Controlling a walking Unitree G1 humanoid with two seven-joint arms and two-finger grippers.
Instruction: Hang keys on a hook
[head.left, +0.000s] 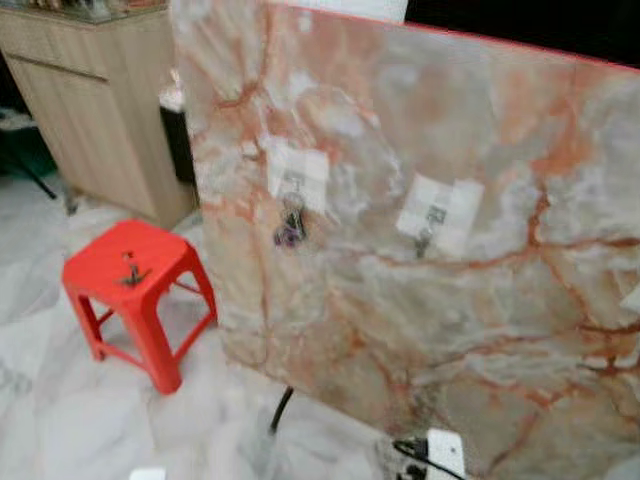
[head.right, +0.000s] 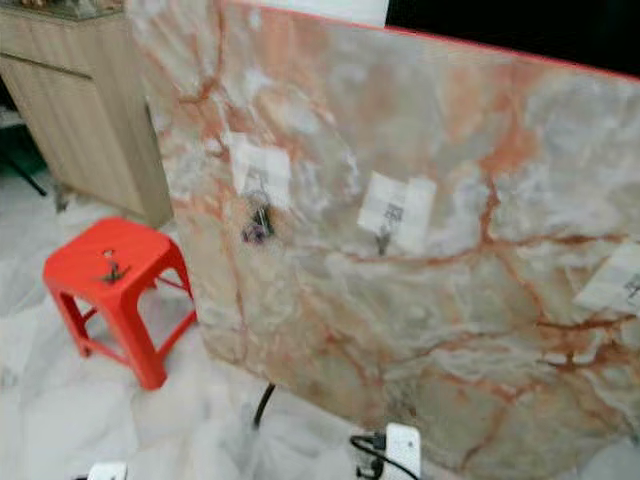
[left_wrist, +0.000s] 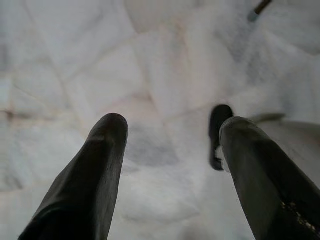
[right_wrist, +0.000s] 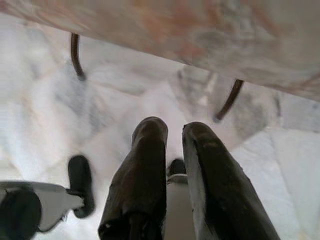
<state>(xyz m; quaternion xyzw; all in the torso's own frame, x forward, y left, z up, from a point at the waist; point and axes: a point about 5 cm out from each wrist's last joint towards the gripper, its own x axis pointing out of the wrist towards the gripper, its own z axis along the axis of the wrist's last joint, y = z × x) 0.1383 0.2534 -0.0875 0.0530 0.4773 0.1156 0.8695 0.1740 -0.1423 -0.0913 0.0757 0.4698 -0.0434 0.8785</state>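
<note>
A big marble slab (head.left: 450, 230) stands tilted on the floor (head.left: 60, 410), carrying white pads with a hook (head.left: 428, 228) on each. One bunch of keys (head.left: 290, 222) already hangs on the left pad's hook. Beside the slab is a red stool (head.left: 135, 295), and the keys to be hung (head.left: 130, 272) lie on its seat, small, dark and blurred.

They look light, hard and loose, so they should jangle and slide on the smooth plastic. The ring, if there is one, would be the best hold; it then slips over the hook.

The left tool (left_wrist: 170, 145) hangs over the floor, fingers spread and empty. The right tool (right_wrist: 174, 150) hangs near the slab's foot, fingers almost together, with nothing visibly between them.
</note>
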